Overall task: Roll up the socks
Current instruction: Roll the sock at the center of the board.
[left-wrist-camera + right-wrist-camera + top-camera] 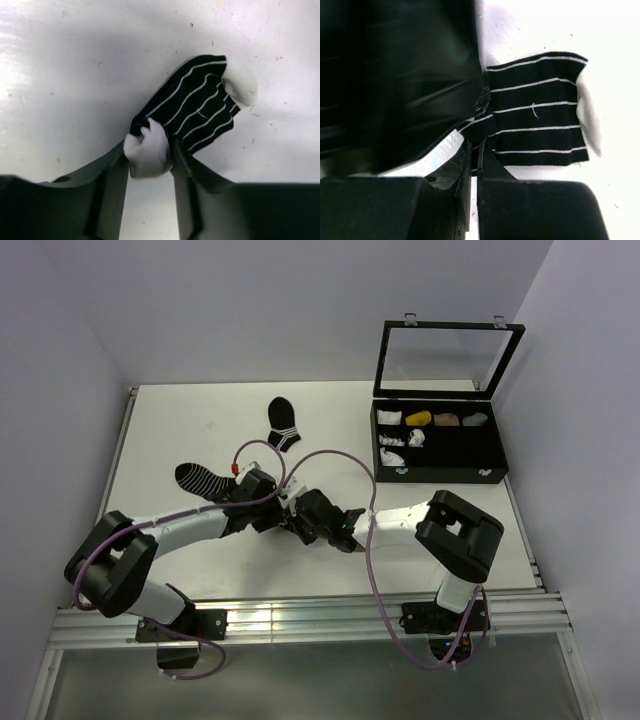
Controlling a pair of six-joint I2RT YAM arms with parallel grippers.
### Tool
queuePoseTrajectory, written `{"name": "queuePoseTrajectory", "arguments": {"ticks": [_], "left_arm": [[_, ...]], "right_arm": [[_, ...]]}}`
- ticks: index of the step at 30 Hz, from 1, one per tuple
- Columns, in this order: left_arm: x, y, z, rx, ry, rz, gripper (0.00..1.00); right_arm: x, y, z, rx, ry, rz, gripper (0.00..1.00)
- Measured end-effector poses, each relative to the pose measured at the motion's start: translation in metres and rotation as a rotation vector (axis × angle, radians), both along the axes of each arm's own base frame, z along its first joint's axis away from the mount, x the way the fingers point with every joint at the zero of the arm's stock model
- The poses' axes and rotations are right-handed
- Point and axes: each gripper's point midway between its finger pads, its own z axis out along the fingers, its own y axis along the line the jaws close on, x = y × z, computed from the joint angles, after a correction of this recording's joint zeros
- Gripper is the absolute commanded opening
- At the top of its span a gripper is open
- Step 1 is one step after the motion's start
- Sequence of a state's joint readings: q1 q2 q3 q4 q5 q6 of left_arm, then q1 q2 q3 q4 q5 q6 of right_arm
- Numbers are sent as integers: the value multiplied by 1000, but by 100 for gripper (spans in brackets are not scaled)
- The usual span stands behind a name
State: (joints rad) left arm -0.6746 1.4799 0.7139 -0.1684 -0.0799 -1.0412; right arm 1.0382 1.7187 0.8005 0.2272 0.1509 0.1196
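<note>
The socks [195, 107] lie bunched on the white table as black cloth with thin white stripes and white parts. My left gripper [149, 150] is partly open around a white wad [147, 156] at the bundle's near end, and both fingers touch it. In the right wrist view the striped cloth [535, 110] lies flat with white [590, 117] showing at its far side. My right gripper [476, 145] is shut on its near edge. In the top view the left gripper [278, 508] and right gripper [302, 512] meet at mid-table and hide the bundle.
A black sock with white bands [283, 423] lies at the back centre. A black striped sock [200, 478] lies beside the left arm. An open black compartment box [495, 472] with small items stands at the right, its clear lid [445, 360] raised.
</note>
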Motion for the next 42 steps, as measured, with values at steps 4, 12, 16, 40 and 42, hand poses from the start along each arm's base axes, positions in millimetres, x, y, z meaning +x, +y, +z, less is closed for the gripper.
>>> {"name": "queuePoseTrajectory", "arguments": {"ticks": [4, 12, 16, 40, 42], "left_arm": [[-2, 6, 12, -24, -29, 32, 68], [-6, 18, 31, -90, -104, 104, 80], [-10, 21, 30, -115, -116, 117, 80], [-3, -3, -2, -157, -83, 74, 48], [-2, -4, -5, -158, -79, 74, 43]], "right_arm": [[3, -1, 1, 92, 139, -1, 0], [1, -10, 4, 263, 437, -25, 0], [-1, -11, 3, 370, 596, -44, 0], [-6, -17, -1, 596, 902, -124, 0], [-6, -18, -2, 610, 907, -122, 0]]}}
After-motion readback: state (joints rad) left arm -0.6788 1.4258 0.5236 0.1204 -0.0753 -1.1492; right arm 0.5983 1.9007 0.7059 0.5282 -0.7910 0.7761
